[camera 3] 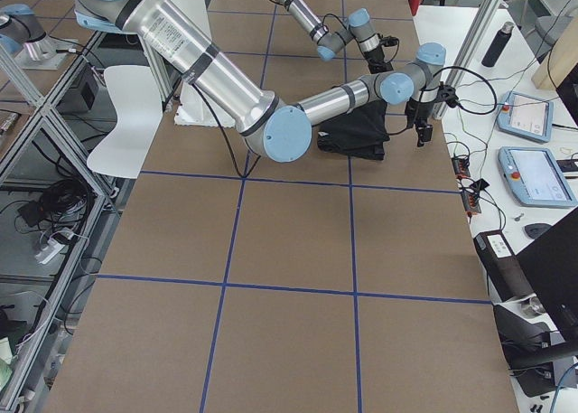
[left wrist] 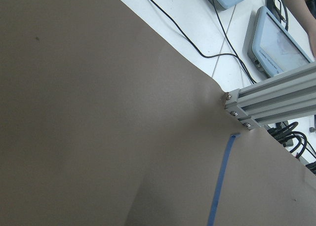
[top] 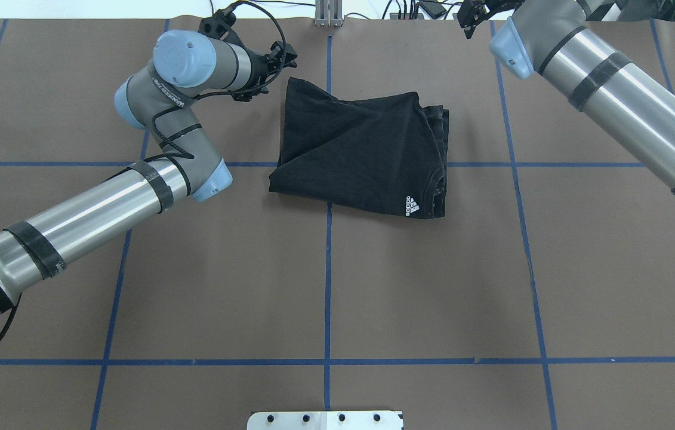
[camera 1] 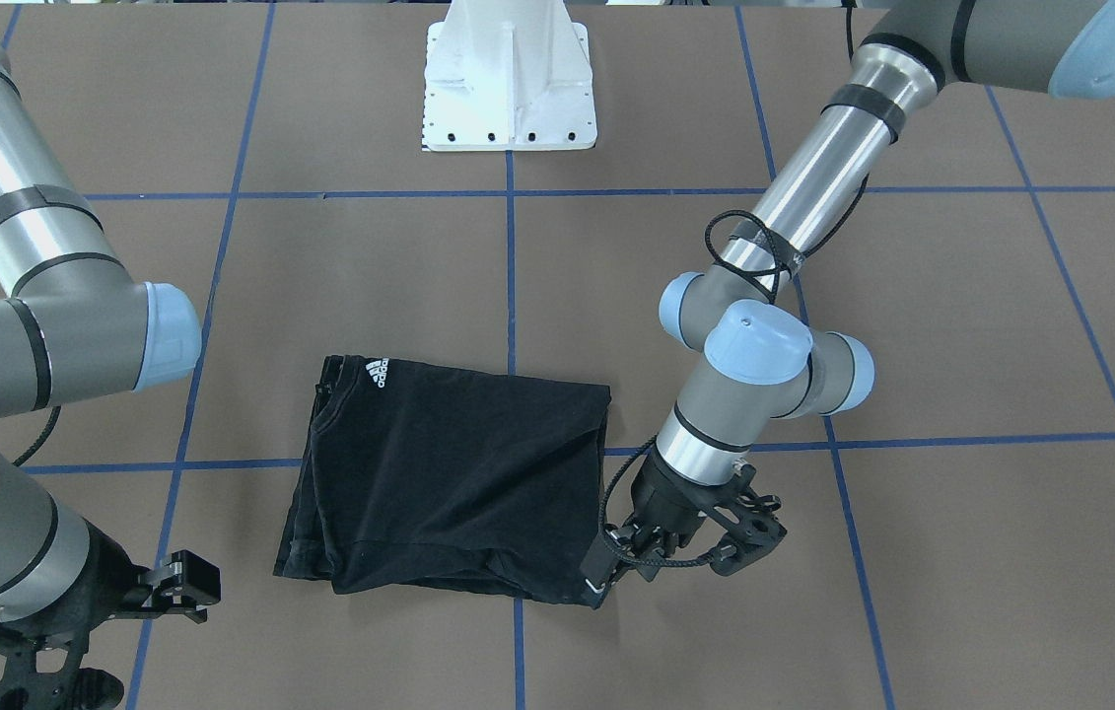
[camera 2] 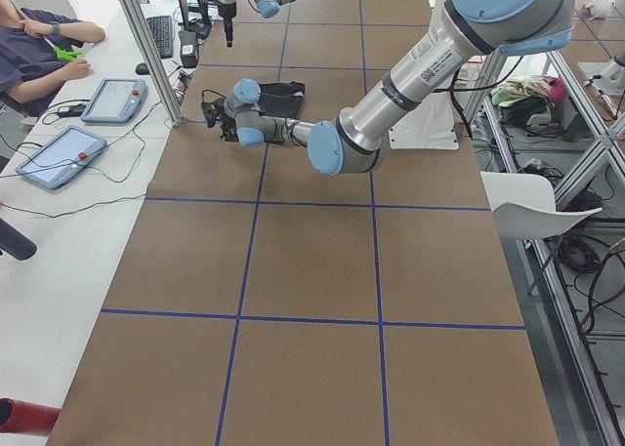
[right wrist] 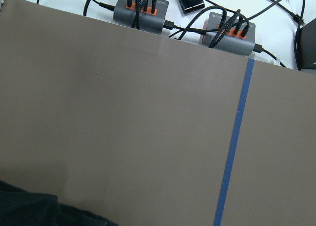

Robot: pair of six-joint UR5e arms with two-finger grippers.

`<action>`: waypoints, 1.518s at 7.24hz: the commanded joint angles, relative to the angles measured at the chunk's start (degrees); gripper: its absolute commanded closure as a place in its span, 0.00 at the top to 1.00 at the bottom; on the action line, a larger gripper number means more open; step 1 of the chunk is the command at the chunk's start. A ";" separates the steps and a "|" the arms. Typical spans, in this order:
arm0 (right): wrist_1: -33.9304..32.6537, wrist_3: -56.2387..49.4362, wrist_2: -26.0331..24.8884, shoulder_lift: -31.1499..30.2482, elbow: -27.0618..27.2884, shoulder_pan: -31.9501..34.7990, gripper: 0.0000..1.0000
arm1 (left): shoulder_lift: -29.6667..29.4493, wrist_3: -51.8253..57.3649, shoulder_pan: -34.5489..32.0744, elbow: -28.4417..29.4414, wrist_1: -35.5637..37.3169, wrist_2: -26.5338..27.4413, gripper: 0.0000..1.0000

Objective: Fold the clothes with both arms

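Note:
The clothes are one black T-shirt (camera 1: 449, 473) (top: 361, 149), folded into a compact rectangle on the brown table, with a white three-stripe logo (top: 411, 206) facing up. My left gripper (camera 1: 604, 577) (top: 283, 57) is low at the shirt's far corner, right against the cloth edge. I cannot tell whether it is open or shut, but it does not pinch the fabric. My right gripper (camera 1: 184, 590) (top: 473, 13) hangs clear of the shirt on its other side, near the table's far edge. Its jaw state is unclear. A strip of the shirt (right wrist: 29, 211) shows in the right wrist view.
The white pedestal base (camera 1: 508, 89) stands at the robot's side of the table. Beyond the far table edge are cable hubs (right wrist: 140, 11), an aluminium post (left wrist: 271, 100) and control tablets (camera 2: 112, 100). A seated person (camera 2: 39, 36) is at the bench there.

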 commanded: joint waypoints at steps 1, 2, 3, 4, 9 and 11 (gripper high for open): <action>0.00 0.02 -0.03 -0.10 -0.09 0.00 1.00 | -1.77 0.01 2.45 2.48 -0.52 3.01 0.88; 0.00 0.02 -0.03 -0.19 -0.09 -0.09 1.00 | -2.13 0.10 2.55 3.46 -0.78 3.11 0.84; 0.00 0.02 -0.03 -0.19 -0.09 -0.09 1.00 | -2.13 0.10 2.46 3.55 -0.79 3.12 0.74; 0.00 0.02 -0.03 -0.27 -0.18 -0.18 1.00 | -2.39 0.19 2.46 3.90 -0.79 3.20 0.52; 0.26 -0.06 -0.12 -1.06 -0.18 -0.44 1.00 | -3.36 0.36 -2.96 3.29 -0.79 -1.09 0.00; 0.44 -0.06 -0.21 -1.50 -0.18 -0.53 1.00 | -3.27 0.71 -4.13 3.47 -0.70 -1.02 0.00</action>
